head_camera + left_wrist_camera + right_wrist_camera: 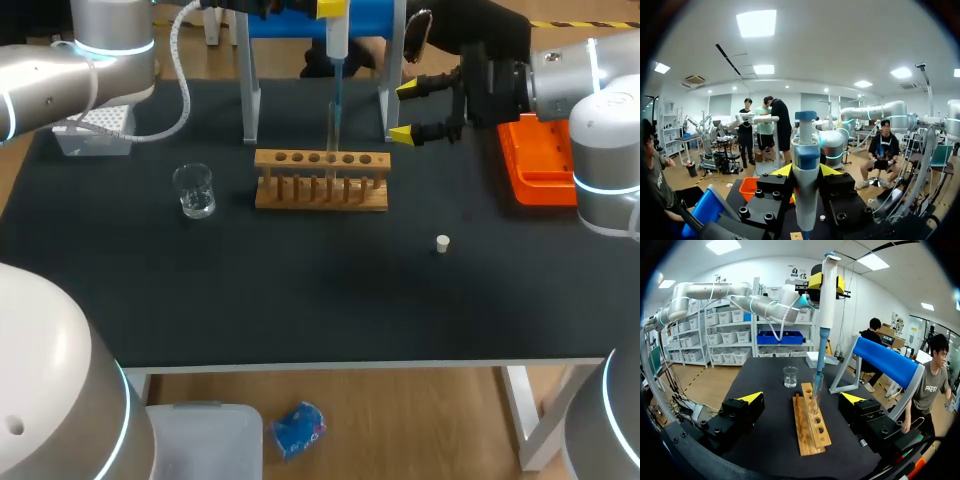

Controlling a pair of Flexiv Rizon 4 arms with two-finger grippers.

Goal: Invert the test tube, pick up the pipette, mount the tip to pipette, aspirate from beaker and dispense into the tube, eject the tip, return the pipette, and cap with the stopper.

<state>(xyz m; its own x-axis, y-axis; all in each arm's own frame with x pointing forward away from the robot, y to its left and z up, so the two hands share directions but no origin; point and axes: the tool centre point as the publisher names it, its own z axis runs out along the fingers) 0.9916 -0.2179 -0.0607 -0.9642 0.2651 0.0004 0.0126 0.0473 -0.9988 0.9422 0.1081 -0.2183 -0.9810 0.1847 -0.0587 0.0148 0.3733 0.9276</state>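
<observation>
Left end effector [806,172] was clamped on the pipette [806,190], yellow-tipped fingers on either side of the body, pipette hanging vertical between them. In the head view it sat high, behind the wooden rack [322,182], in front of the blue stand [300,20].

Pipette: white body, blue plunger cap, blue band and blue lower shaft. The pipette tip [818,371] was thin and mounted. It pointed straight down into the mouth of the test tube [816,392].

Test tube: clear glass, upright, mouth up, in a hole toward the rack's middle. Couldn't tell its liquid level.

Right end effector [402,110] had fingers apart and held nothing. It sat just off the rack's right end and a bit behind it, pointing toward the rack. In the right wrist view the rack ran straight ahead between its two fingers, not touching either. The tube and pipette tip were ahead of it on the same line.

Beaker [194,190]: clear glass, upright on the table [300,300], left of the rack and apart from it, well clear of both end effectors.

Stopper [442,243]: small and white. It lay alone on the table in front of the rack's right end and off to its right, near the right end effector but not touching it.

Orange tray [535,165] was on the table's right edge under the right arm. White box [95,130] was at the far left, under the left arm.
</observation>
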